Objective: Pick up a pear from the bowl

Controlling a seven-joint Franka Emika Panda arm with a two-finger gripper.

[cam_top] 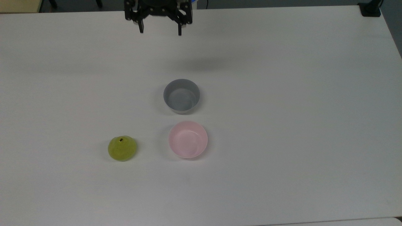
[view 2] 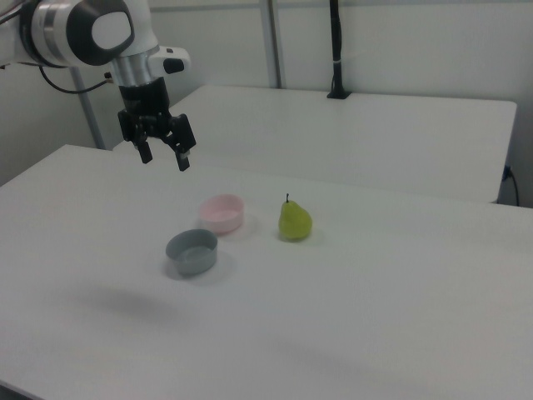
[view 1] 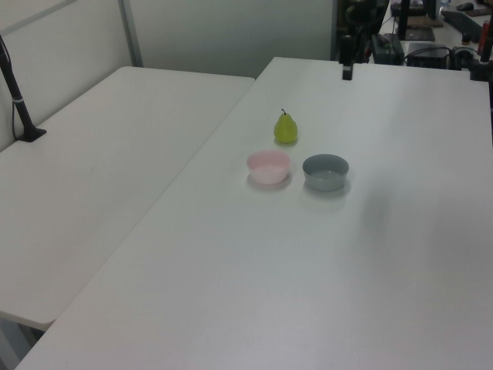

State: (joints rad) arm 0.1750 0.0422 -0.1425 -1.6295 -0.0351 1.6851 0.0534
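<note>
The yellow-green pear [cam_top: 122,148] [view 1: 285,128] [view 2: 295,220] stands upright on the white table, outside the bowls, to the top view's left of the pale pink bowl [cam_top: 187,139] [view 1: 268,166] [view 2: 221,212]. The pink bowl holds nothing. My gripper [cam_top: 160,30] [view 2: 164,157] hangs open and empty high over the table's far edge in the top view, well away from pear and bowl. In the left view the gripper [view 1: 347,71] shows at the table's far end.
A grey straight-sided bowl [cam_top: 181,96] [view 1: 325,171] [view 2: 191,252] sits just beyond the pink one, also with nothing in it. A second white table [view 1: 100,146] adjoins at the left view's left, with a black post [view 1: 17,92] on it.
</note>
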